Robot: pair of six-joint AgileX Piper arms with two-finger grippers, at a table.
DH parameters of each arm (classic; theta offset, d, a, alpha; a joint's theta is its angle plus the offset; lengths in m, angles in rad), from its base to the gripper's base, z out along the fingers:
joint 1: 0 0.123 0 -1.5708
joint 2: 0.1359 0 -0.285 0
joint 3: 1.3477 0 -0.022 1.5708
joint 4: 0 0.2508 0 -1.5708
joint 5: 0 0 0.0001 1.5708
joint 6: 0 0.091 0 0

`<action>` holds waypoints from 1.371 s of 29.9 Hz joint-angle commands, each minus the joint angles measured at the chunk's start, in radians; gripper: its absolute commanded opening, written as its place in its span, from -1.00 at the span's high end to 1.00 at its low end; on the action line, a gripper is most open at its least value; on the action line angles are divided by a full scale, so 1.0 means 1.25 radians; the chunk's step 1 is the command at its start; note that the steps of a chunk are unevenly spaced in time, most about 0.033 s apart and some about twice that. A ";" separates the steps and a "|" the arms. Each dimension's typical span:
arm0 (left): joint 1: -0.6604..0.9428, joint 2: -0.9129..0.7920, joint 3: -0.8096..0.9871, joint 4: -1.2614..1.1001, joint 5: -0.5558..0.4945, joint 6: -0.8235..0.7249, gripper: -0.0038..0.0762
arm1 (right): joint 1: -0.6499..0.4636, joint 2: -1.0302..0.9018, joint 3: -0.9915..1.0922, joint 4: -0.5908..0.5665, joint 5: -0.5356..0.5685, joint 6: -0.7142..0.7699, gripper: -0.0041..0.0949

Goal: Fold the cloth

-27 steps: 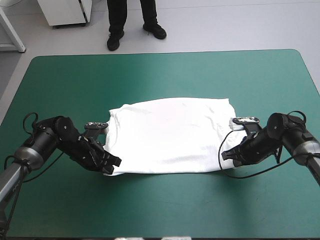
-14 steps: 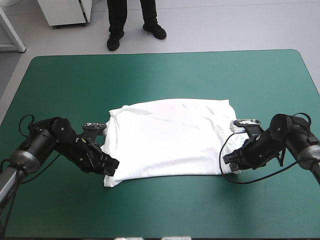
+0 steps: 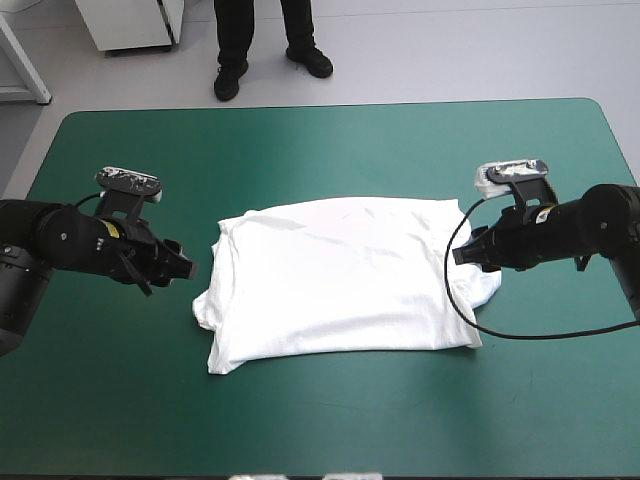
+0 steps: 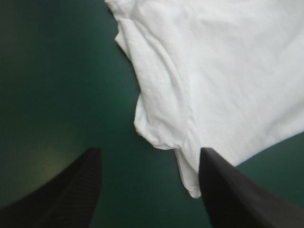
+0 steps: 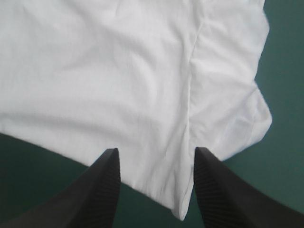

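The white T-shirt (image 3: 340, 275) lies folded into a broad rectangle at the middle of the table, with a small flap sticking out at each side. My left gripper (image 3: 185, 270) hovers just off the shirt's left edge, fingers apart and holding nothing. In the left wrist view the shirt (image 4: 228, 71) lies ahead of the left gripper (image 4: 149, 151), over the cover. My right gripper (image 3: 460, 255) is at the shirt's right edge, also open. In the right wrist view the shirt (image 5: 118, 71) spreads below and ahead of the right gripper (image 5: 156, 150).
The teal-green cover (image 3: 320, 150) shows on every side of the shirt. Wide strips of it run to the far edge and to the near edge (image 3: 330, 430).
Both grippers were shut on the shirt's near corners. They have opened, let go, and drawn back outward and toward the far side. The shirt has settled flat.
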State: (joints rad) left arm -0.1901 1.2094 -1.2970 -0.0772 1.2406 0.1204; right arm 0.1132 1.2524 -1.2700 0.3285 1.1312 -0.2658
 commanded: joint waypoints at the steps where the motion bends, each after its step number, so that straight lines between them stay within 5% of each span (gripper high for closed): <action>1: -0.005 0.039 -0.028 0.019 -0.017 -0.022 -0.47 | 0.002 -0.019 -0.071 0.013 -0.036 0.000 -0.02; 27: -0.005 0.270 0.149 0.010 -0.208 -0.025 -0.44 | 0.002 -0.019 -0.087 -0.026 -0.032 0.001 -0.02; 36: -0.005 0.346 0.154 -0.068 -0.220 -0.016 0.00 | 0.002 -0.019 -0.087 -0.026 -0.015 0.007 -0.02; 41: -0.005 0.358 0.154 -0.078 -0.223 -0.013 0.48 | 0.002 -0.019 -0.087 -0.026 -0.010 0.007 -0.02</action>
State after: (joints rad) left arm -0.1901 1.6751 -1.0897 -0.1241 0.9739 0.1058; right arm 0.1132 1.2524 -1.3429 0.2821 1.1474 -0.2569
